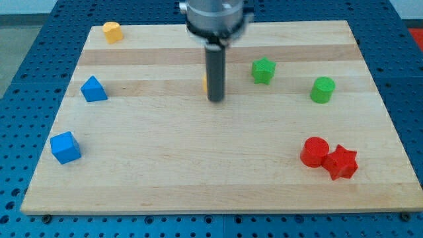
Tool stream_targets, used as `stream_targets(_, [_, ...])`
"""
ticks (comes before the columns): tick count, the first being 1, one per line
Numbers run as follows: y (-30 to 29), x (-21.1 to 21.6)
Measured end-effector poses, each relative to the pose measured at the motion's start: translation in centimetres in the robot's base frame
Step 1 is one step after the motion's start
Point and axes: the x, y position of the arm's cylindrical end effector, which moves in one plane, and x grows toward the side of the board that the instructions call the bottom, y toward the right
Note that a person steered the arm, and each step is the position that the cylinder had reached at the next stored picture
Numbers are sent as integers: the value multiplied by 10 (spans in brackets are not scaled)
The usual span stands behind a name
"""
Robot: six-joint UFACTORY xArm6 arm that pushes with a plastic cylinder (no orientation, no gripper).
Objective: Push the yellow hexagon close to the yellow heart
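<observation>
A pale wooden tabletop (211,178) lay on a blue perforated base (39,20). The dark rod (215,69) came down from the tabletop's top edge near its middle, and my tip (215,100) rested on the wood a little above the tabletop's centre. The arm carried no hand, so nothing was clenched or grasped. A sliver of yellow block (205,83) showed at the rod's left side, touching it or just behind it; its shape could not be made out. Another yellow block (112,32) sat near the top-left corner, well apart from my tip, its shape unclear too. A blue triangular block (93,89) and a blue cube (65,147) stood along the left edge. A green star (263,70) lay near the rod's right, a green cylinder (322,90) farther right. Toward the bottom-right corner, a red cylinder (314,151) touched a red star (341,162).
</observation>
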Motion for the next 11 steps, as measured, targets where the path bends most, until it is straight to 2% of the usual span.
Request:
stream_targets(1, [22,-12])
stream_targets(2, [12,-64])
stream_targets(3, [-93,-117])
stream_targets(4, [-117,-96])
stream_targets(5, [-89,-38])
stream_targets(6, [-92,7])
stream_targets(7, [-158,-19])
stream_targets(8, [-157,-56])
stream_targets(9, [-193,-14])
stream_targets(10, [-156,55])
stream_targets(11, [-132,3])
